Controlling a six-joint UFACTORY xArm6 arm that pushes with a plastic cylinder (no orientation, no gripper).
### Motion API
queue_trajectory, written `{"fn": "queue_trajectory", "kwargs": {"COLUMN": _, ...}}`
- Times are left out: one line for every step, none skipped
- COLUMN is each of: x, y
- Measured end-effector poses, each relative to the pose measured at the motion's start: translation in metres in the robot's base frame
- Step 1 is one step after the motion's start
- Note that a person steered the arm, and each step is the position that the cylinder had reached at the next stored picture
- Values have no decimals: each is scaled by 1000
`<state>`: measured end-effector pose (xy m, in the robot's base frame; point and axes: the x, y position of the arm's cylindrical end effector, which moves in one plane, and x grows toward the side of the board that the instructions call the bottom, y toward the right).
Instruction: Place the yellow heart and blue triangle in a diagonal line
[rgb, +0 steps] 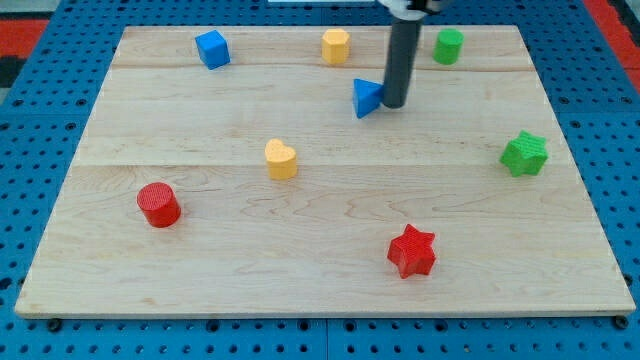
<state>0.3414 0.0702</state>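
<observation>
The yellow heart lies left of the board's middle. The blue triangle lies up and to the right of it, in the upper middle of the wooden board. My tip stands right against the triangle's right side, touching or nearly touching it. The rod rises straight up from there to the view's top edge.
A blue cube sits at top left, a yellow pentagon-like block at top middle, a green cylinder at top right. A green star is at the right, a red star at lower right, a red cylinder at the left.
</observation>
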Motion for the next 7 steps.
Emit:
{"fn": "queue_trajectory", "kwargs": {"x": -2, "y": -38}}
{"fn": "queue_trajectory", "kwargs": {"x": -2, "y": -40}}
{"fn": "queue_trajectory", "kwargs": {"x": -2, "y": -39}}
{"fn": "queue_trajectory", "kwargs": {"x": -1, "y": -29}}
{"fn": "queue_trajectory", "kwargs": {"x": 4, "y": 26}}
{"fn": "queue_trajectory", "kwargs": {"x": 16, "y": 77}}
{"fn": "queue_trajectory", "kwargs": {"x": 32, "y": 125}}
